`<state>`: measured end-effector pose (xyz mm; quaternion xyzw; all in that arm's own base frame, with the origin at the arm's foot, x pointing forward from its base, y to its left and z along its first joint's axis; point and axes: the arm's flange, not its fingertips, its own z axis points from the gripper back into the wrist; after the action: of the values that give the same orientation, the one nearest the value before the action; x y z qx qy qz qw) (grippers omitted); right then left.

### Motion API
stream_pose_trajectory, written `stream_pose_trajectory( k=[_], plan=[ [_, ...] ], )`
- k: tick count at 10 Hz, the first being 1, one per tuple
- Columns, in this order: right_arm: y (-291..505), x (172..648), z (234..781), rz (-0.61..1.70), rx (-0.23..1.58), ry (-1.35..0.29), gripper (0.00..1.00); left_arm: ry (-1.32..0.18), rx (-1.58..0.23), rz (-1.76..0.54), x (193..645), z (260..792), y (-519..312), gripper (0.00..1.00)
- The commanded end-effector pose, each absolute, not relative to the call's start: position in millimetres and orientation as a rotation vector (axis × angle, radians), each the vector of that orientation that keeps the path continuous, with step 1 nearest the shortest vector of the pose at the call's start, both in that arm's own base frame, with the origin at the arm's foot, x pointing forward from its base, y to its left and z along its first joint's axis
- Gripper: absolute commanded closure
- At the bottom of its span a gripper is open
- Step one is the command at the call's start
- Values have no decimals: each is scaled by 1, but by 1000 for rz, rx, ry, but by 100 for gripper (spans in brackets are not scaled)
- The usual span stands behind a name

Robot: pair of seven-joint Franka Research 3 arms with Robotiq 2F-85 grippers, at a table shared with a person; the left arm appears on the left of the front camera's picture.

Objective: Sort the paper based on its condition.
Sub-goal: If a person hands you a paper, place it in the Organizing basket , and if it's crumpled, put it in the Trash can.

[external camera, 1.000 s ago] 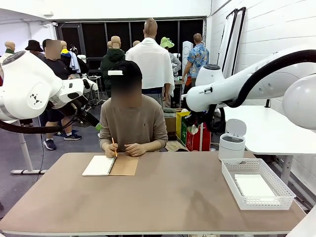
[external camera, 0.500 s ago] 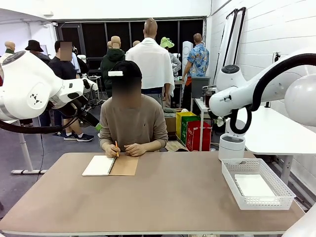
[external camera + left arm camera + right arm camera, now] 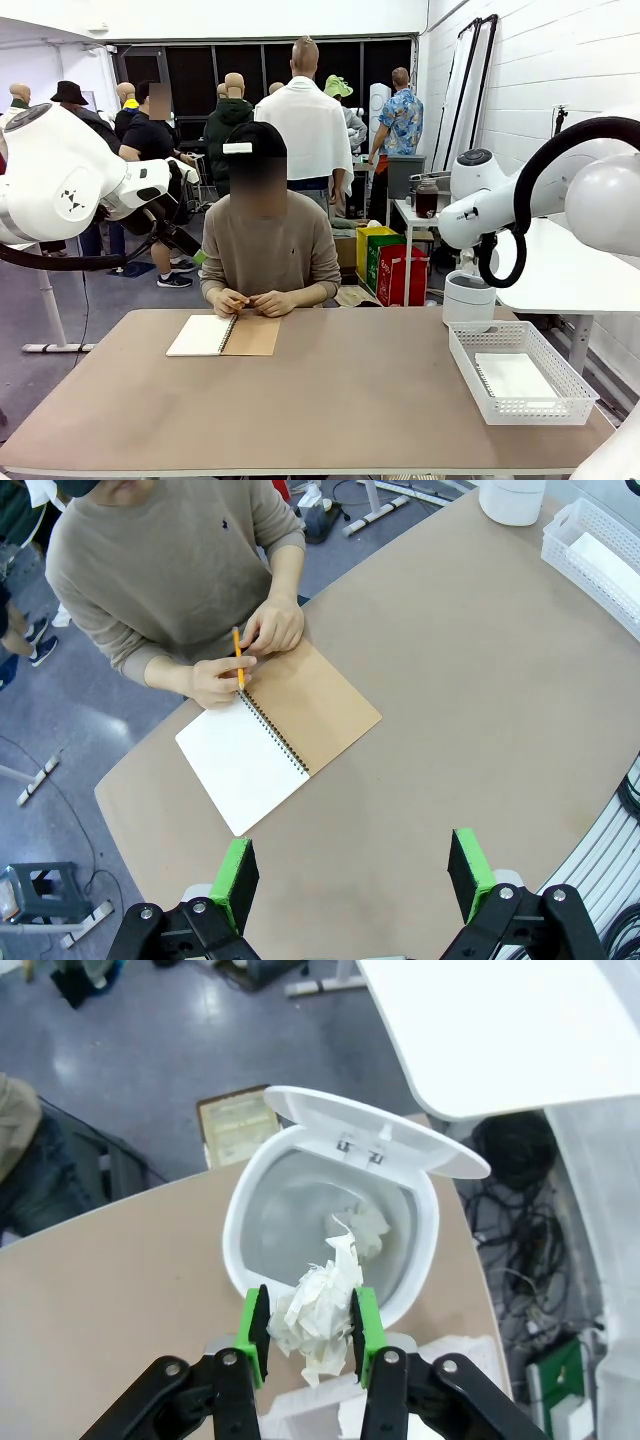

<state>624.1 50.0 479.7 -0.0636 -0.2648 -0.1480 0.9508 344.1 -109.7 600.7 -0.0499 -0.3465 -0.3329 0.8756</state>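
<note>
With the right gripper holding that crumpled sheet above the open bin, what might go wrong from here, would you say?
1. The crumpled paper sits pinched between the right gripper's pads, above the near rim of the white bin rather than its centre; released here, it may catch the rim and fall onto the table.
2. The raised lid stands close by, so a descent could knock it.
3. Loose paper tails hang free and might snag a pad on release.

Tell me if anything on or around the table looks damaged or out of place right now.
Only the crumpled paper pinched in the right claw above the open white bin, which already holds another wad. The notebook and the flat sheet in the basket look tidy.
</note>
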Motion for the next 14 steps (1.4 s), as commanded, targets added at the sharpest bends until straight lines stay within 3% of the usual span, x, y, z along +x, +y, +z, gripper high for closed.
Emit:
stream_pose_trajectory(
  k=[1,13,14],
  plan=[
    [51,637,473,-359,-147,-522,56,-732,-113,-699,345,601,-109,0],
    [29,676,443,-420,-106,-452,56,-732,-113,-699,345,601,-109,0],
    [28,676,443,-435,-102,-443,37,-732,-113,-699,345,601,-109,0]
  ],
)
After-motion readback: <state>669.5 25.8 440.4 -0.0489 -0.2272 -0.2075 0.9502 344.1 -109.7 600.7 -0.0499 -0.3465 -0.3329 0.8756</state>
